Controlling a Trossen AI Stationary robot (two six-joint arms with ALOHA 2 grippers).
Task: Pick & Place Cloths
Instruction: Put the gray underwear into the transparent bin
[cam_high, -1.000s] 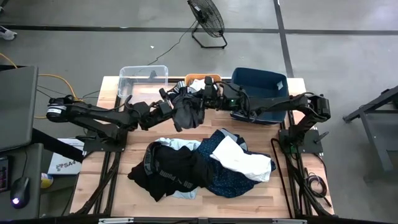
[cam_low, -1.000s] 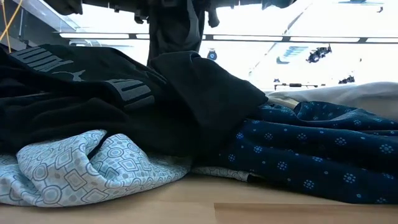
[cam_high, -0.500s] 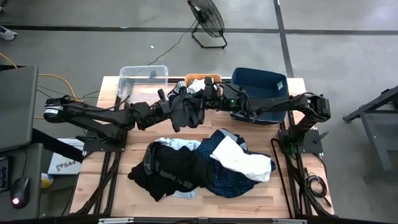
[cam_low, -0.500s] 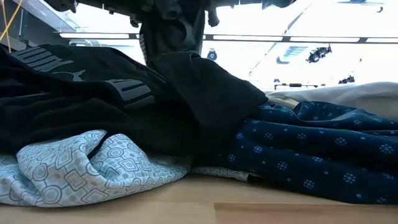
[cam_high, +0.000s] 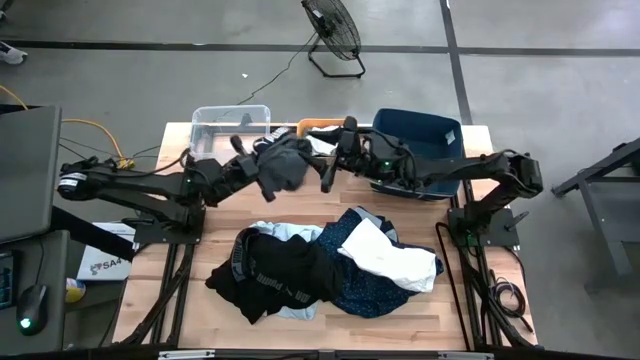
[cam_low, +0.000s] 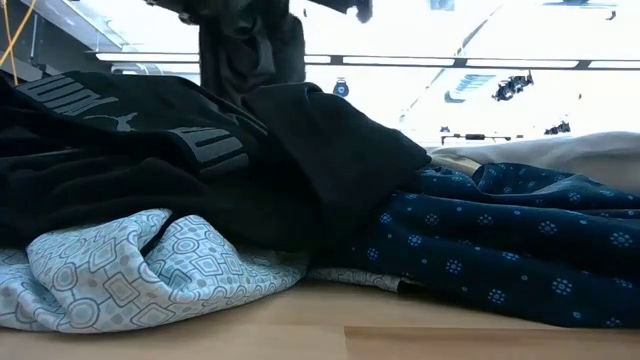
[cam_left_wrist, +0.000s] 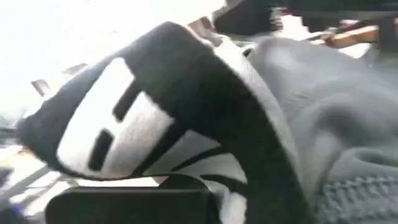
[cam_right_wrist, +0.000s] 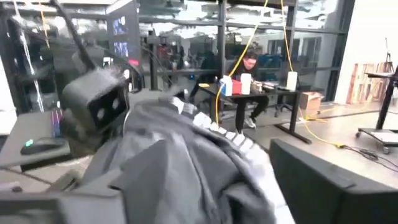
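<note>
A grey cloth (cam_high: 283, 165) with a black-and-white band (cam_left_wrist: 155, 124) hangs above the far middle of the table, in front of the bins. My left gripper (cam_high: 255, 168) is shut on it from the left side. My right gripper (cam_high: 328, 172) stands open just to the cloth's right, apart from it. In the low view the grey cloth (cam_low: 250, 50) hangs down behind the pile. The other cloths lie heaped on the near middle of the table: black with white lettering (cam_high: 270, 275), navy with dots (cam_high: 360, 285), white (cam_high: 395, 258) and light blue (cam_high: 290, 232). My left gripper holds the grey cloth at its left side (cam_high: 266, 168), reaching in about level from the table's left. The cloth bunches over the fingers and hides the place of contact. It hangs slack below the gripper; the pile hides its lower end in the low view.
Three bins stand along the far edge: clear (cam_high: 230, 125), orange (cam_high: 318, 127) and dark blue (cam_high: 415, 140). Bare wood lies between the bins and the pile and along both sides. A person sits at a desk in the room beyond (cam_right_wrist: 249, 81).
My left gripper has shut on the grey cloth, which both grippers held for a moment. My right gripper has let go and now stands apart. My left gripper has carried the cloth a little toward the table's left and far edge.
</note>
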